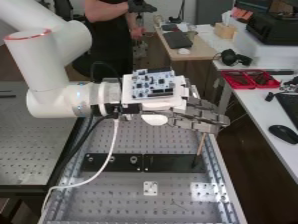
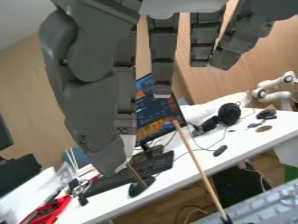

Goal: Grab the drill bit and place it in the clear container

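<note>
Dark grey hand [image 1: 199,117] with what I take for the drill bit [image 2: 137,175] pinched; the grasp looks done, the placing is left.
I have the hand over the desk-side edge of the perforated metal bench [image 1: 126,200], its thumb and one finger closed on a slim, straight, dull-brown rod, with the other fingers long and nearly straight. The rod hangs at the fingertips, above that same side of the bench, so release into the clear container remains. A smooth tan stick [image 2: 200,168], dark at its foot, stands at a slant near the bench's same edge.
</note>
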Robot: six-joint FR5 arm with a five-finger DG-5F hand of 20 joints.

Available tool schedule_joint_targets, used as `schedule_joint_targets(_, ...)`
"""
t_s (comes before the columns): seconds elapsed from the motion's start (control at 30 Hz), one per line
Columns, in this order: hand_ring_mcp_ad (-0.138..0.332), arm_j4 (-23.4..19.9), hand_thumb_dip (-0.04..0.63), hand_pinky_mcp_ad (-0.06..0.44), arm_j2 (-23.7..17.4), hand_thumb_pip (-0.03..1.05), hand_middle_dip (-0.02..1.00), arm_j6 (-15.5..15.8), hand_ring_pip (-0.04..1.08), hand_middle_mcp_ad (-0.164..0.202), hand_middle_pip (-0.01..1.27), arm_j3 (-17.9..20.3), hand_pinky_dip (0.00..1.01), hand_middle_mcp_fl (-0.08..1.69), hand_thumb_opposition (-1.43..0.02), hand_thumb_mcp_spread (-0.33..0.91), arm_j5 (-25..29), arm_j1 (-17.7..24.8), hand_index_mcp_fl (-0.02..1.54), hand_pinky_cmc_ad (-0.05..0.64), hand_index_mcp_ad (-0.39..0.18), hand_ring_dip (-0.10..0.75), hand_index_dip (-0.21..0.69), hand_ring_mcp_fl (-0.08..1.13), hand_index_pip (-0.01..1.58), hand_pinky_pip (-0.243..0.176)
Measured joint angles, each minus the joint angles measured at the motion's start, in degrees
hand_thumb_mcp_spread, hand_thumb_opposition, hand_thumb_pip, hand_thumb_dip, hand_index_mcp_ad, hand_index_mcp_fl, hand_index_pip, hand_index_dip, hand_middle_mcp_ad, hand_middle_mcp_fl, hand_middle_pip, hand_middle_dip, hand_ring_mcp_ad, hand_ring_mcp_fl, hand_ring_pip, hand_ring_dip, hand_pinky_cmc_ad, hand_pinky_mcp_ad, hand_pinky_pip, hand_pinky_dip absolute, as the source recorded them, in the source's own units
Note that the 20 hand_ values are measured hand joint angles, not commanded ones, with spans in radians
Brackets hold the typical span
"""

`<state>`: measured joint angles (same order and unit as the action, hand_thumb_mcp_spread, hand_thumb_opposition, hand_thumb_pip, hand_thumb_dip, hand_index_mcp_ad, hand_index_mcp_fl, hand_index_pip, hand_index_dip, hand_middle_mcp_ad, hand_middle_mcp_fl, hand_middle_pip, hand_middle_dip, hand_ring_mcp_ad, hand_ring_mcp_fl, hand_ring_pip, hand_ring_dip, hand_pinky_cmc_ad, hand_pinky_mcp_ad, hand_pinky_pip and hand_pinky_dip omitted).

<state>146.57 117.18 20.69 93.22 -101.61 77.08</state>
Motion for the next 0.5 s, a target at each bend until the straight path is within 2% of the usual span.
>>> schedule_joint_targets(0.2, 0.202, 0.8, 0.23, 0.164, -3.9, 0.43, 0.24, 1.7, 0.09, 0.077, 0.13, 1.5, 0.19, 0.38, -0.97, 0.66, -0.7, 3.3, 0.89, 0.363, -0.131, 0.063, 0.148, 0.1, 1.0, -0.059)
schedule_joint_targets(0.5, 0.204, 1.0, 0.23, 0.162, -5.8, 0.43, 0.23, 2.0, 0.09, 0.077, 0.13, 3.3, 0.19, 0.38, -0.97, 0.66, -1.4, 8.3, 0.9, 0.363, -0.131, 0.063, 0.148, 0.1, 0.99, -0.059)
